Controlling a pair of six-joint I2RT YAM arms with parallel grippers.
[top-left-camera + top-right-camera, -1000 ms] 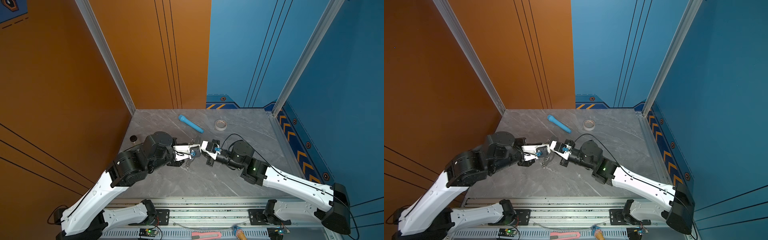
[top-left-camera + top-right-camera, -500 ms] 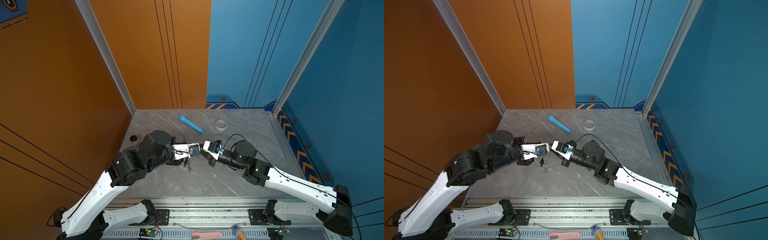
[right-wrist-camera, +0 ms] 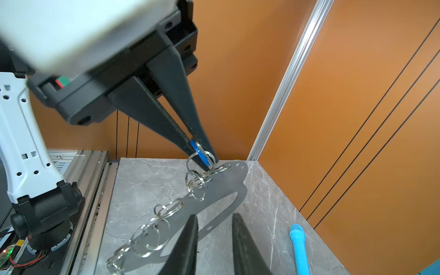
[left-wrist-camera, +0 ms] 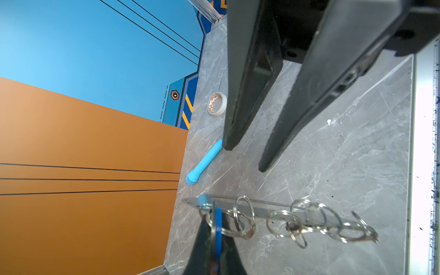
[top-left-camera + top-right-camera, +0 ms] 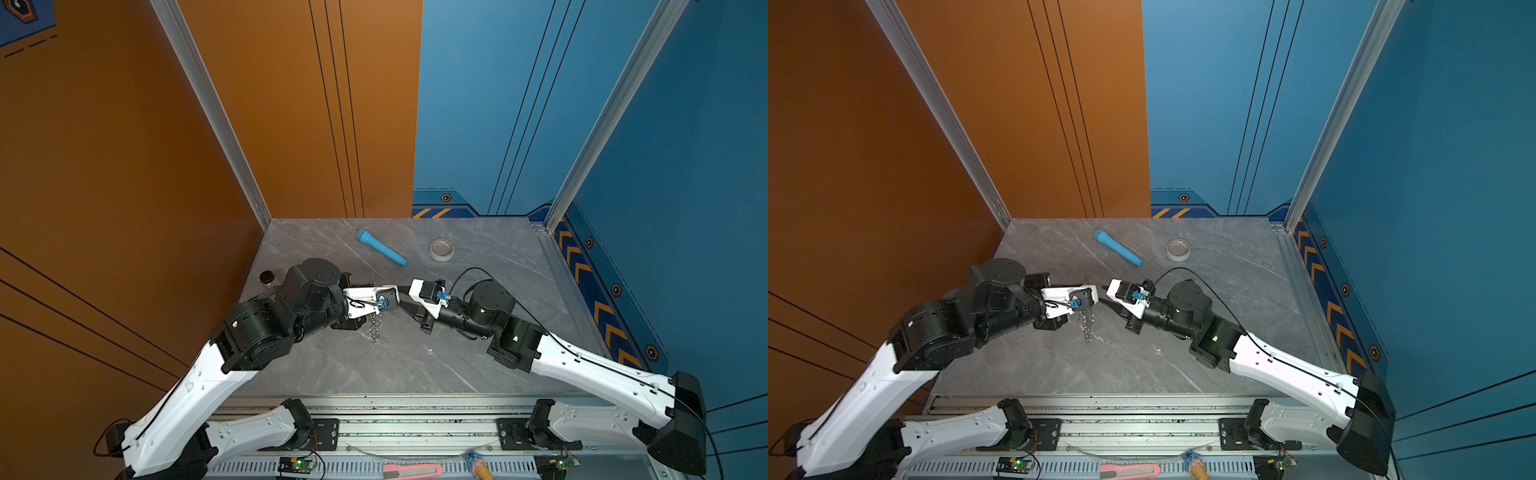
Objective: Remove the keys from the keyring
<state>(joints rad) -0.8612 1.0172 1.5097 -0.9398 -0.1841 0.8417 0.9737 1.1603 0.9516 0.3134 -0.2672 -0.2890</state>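
Right gripper was pulled back, part-open (empty), so keyring is held up by blue tag pinched in left gripper.

the keyring hangs from the tips of the left pincer, over the table. the right pincer faces it, just apart. on the table behind the left pincer lies a tube; behind the right pincer, a tape roll.

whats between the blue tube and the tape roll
Nothing: only bare grey table separates the blue tube from the tape roll, in both top views.
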